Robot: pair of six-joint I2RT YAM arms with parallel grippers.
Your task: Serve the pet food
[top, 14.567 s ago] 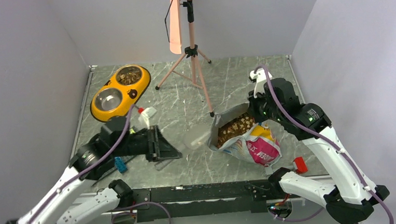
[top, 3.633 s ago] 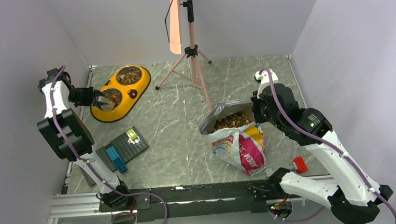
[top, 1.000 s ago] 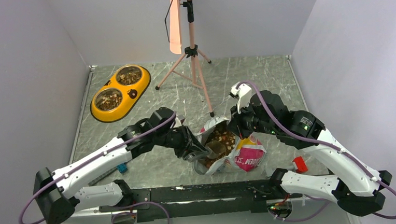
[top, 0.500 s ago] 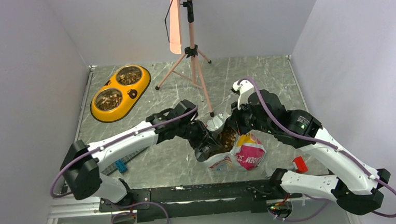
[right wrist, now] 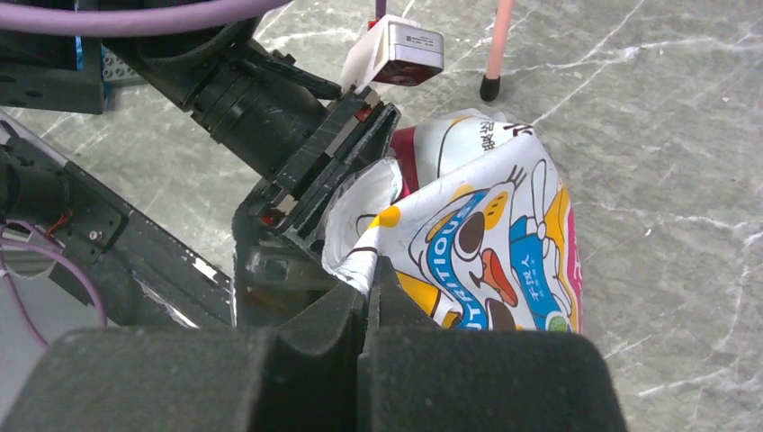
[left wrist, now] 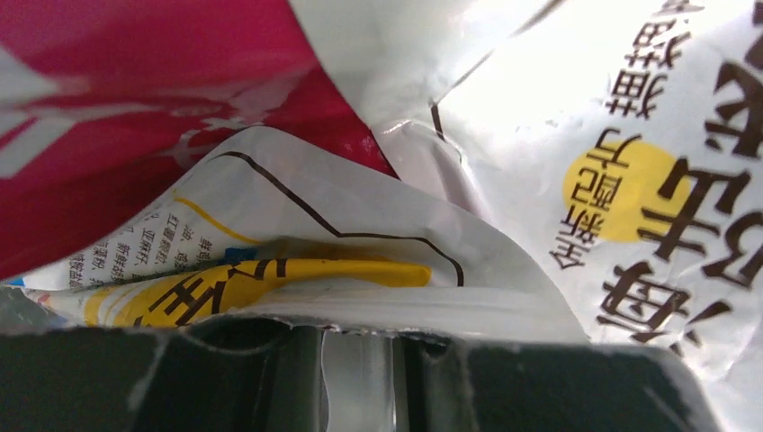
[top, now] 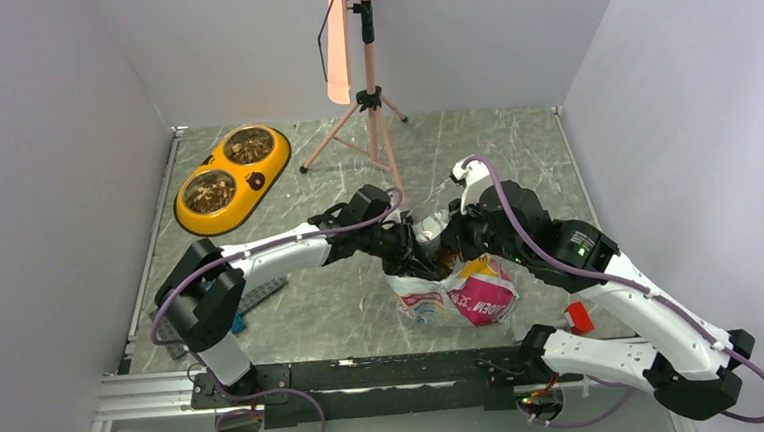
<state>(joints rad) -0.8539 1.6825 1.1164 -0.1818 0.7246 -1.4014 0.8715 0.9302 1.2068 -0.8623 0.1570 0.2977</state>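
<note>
My right gripper (right wrist: 364, 301) is clenched on the upper rim of the bag (right wrist: 490, 225), pinching the foil flat and holding the mouth up. My left gripper (top: 413, 258) is pushed into that mouth from the left. Between its fingers sits a strip of clear plastic, which I take for the handle of a clear scoop (left wrist: 356, 378), though the bag crowds the wrist view too much to be sure. The pet food (top: 209, 193) lies in both steel bowls of the yellow dish (top: 229, 169), well apart at the far left, and a brown patch of it shows inside the bag's mouth.

My two wrists are almost touching here, so a careless lift could knock them together. If the scoop catches the crumpled foil as I draw it out, it may tear the rim from my right pinch, and the bag would slump and spill kibble across the table. A heaped scoop would also shed pellets on the way to the dish, and the tripod (top: 372, 96) has a leg near my left arm
</note>
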